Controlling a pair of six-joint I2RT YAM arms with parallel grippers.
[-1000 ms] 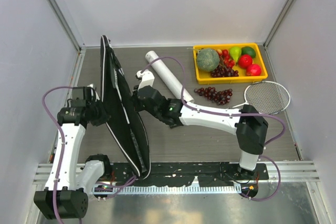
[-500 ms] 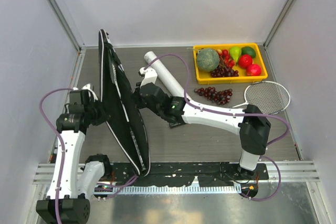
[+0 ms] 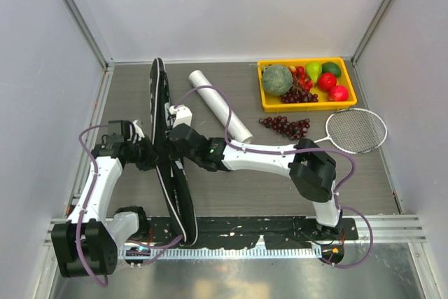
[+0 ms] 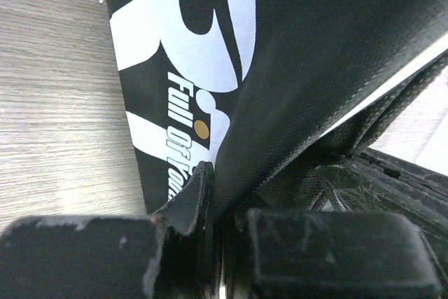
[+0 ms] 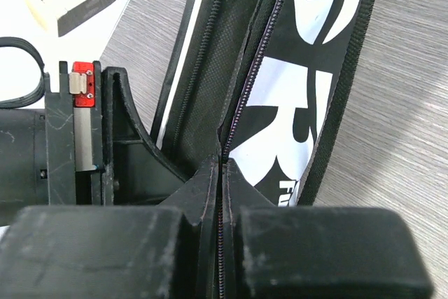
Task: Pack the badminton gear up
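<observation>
The black racket-shaped bag (image 3: pixel 168 152) with white lettering stands on its edge at the left of the table. My left gripper (image 3: pixel 148 155) is shut on the bag's fabric from the left; in the left wrist view (image 4: pixel 217 208) the cloth sits pinched between the pads. My right gripper (image 3: pixel 173 138) is shut on the bag's zipper edge (image 5: pixel 222 194) from the right. The long white tube (image 3: pixel 220 103) lies behind my right arm. One silver-headed racket (image 3: pixel 355 131) lies at the right. The second racket and the shuttlecocks are out of view.
A yellow tray (image 3: pixel 306 61) of fruit stands at the back right. A dark red grape bunch (image 3: pixel 285 126) lies in front of it, next to the racket head. Walls close in the table on three sides.
The bag's top has swung to the right and now stands nearer the tube. The left gripper has moved a little right, the right gripper a little left and toward the near edge, both still holding the bag.
</observation>
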